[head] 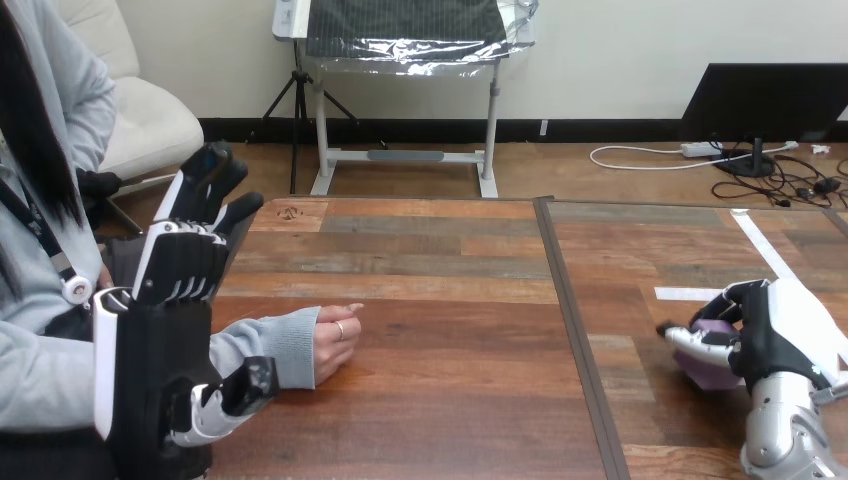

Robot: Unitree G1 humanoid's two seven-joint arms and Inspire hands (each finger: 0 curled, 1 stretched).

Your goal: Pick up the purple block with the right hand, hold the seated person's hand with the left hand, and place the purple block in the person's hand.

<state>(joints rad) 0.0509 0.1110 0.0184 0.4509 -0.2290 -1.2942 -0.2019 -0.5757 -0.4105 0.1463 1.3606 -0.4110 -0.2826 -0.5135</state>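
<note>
Looming closest, the robot's left hand [178, 265] stands raised, fingers straight and empty, masking part of the person's sleeve. Right hand [768, 338] fingers curl round the purple block [712, 370], mostly hidden, low over the wooden table [450, 300]. White tape [685, 293] lies near; the person's hand [335, 342] rests well apart.

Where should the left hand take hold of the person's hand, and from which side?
Probably at the wrist, where the sleeve ends, coming from above. The person's hand rests on its edge on the table, loosely closed, so nothing fits under it and the palm is not offered. The left hand is open and close beside the sleeve.
</note>
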